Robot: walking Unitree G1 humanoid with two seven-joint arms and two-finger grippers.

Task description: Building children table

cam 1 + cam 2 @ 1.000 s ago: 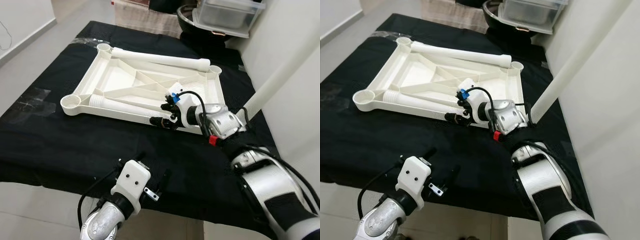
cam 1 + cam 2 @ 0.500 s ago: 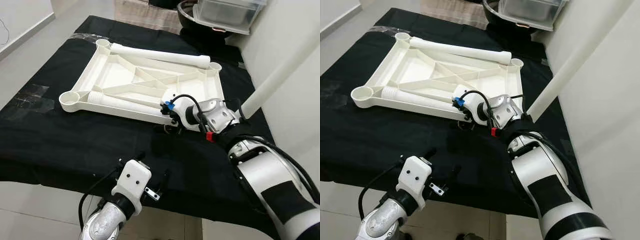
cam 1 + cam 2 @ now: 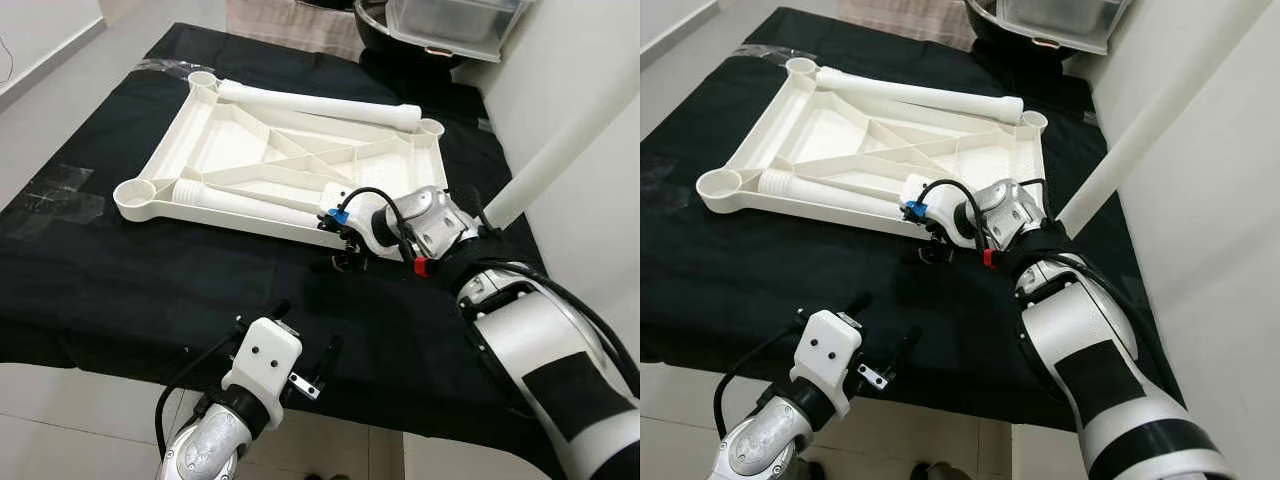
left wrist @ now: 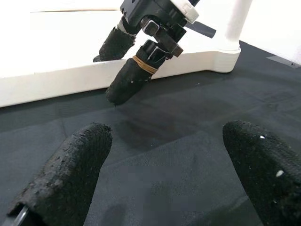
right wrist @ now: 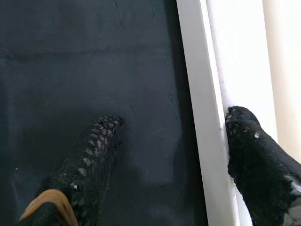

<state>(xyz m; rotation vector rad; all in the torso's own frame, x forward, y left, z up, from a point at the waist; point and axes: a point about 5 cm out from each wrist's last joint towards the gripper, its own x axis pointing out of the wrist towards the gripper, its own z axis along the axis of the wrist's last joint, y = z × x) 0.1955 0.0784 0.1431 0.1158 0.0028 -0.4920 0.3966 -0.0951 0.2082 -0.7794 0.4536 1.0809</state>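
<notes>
Jaws of the right gripper spread astride the near rim of the upturned white plastic tabletop on the black-draped counter, a stiff, light, slick moulding best pinched at that rim, while the left gripper hovers open nearby.

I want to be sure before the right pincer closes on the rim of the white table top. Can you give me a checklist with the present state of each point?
1. Right pincer open: ok.
2. Fingers straddle the rim of the table top, one finger inside, one outside on the black cloth: ok.
3. Loose leg lying in the table top, apart from the fingers: ok.
4. Left pincer open, off the table top: ok.
5. Depth of the fingers on the rim: cannot tell.
</notes>
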